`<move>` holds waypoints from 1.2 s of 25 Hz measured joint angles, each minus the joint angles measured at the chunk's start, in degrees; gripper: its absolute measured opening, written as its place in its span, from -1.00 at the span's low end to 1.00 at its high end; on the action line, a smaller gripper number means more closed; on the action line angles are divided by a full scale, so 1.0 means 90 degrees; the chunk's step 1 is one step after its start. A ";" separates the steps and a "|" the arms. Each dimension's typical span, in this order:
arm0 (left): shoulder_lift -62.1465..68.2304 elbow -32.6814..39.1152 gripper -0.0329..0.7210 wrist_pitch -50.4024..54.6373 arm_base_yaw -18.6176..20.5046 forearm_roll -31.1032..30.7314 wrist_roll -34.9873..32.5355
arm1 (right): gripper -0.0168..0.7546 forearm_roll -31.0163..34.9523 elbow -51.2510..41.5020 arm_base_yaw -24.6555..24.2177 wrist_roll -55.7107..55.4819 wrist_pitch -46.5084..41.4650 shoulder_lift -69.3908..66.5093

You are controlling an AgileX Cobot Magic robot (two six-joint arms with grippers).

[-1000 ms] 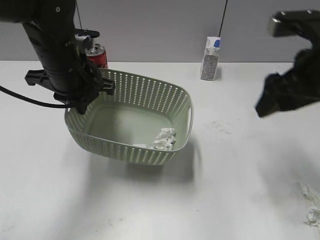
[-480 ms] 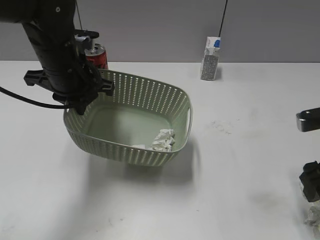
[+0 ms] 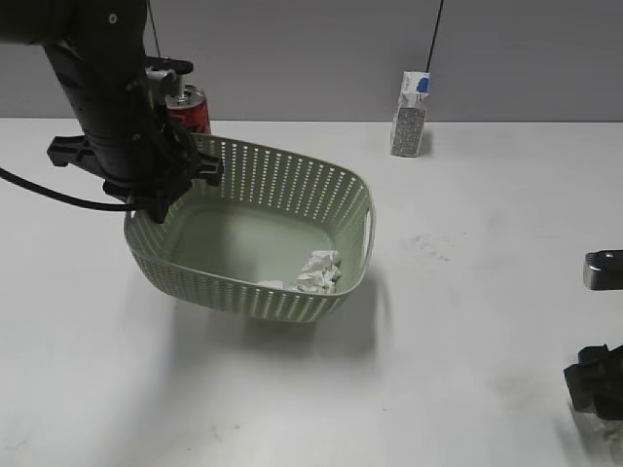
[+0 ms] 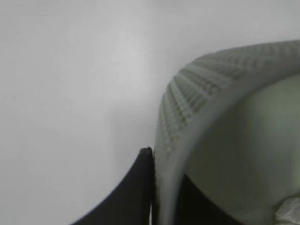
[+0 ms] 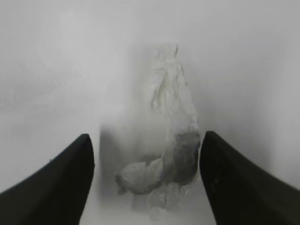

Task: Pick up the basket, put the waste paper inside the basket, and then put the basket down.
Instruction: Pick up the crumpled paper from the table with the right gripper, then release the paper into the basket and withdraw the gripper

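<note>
The pale sage-green basket [image 3: 263,233] hangs tilted above the table, left of centre. My left gripper [image 3: 156,199] is shut on its left rim; the left wrist view shows a black finger on each side of the basket wall [image 4: 206,79]. A crumpled white paper wad [image 3: 319,270] lies inside the basket. My right gripper [image 5: 146,150] is open, low at the table's front right [image 3: 596,389], its fingers on either side of another white paper wad [image 5: 171,122] lying on the table.
A red can [image 3: 188,109] stands behind the left arm. An upright white carton with a blue mark [image 3: 410,115] stands at the back of the table. Black cables hang at the back wall.
My right arm has dropped from high at the right down to the table's front right corner, over the paper wad. The basket and left arm have stayed still.
</note>
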State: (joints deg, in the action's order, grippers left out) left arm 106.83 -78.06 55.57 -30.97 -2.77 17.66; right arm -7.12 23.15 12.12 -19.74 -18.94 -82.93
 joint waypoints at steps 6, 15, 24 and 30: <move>0.0000 0.0000 -0.89 -0.0008 0.0000 0.0000 0.0000 | 0.15 0.0000 -0.0007 0.0000 -0.0374 0.0187 -0.0337; 0.0000 0.0000 -0.89 -0.0028 0.0000 -0.0020 0.0000 | -0.63 0.0060 0.0136 0.0015 -0.0431 0.0283 -0.0704; 0.0000 0.0000 -0.89 -0.0045 0.0000 -0.0019 0.0000 | -0.92 0.2867 0.1934 0.0511 0.2365 -0.0206 -0.0025; 0.0000 0.0000 -0.89 -0.0154 0.0000 0.0054 0.0000 | -0.92 0.3878 0.3673 0.1601 0.3575 0.0108 -0.0203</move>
State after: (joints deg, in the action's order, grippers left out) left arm 106.83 -78.06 54.18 -30.97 -2.28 17.66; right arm 27.78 56.21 26.53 12.44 -17.96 -84.76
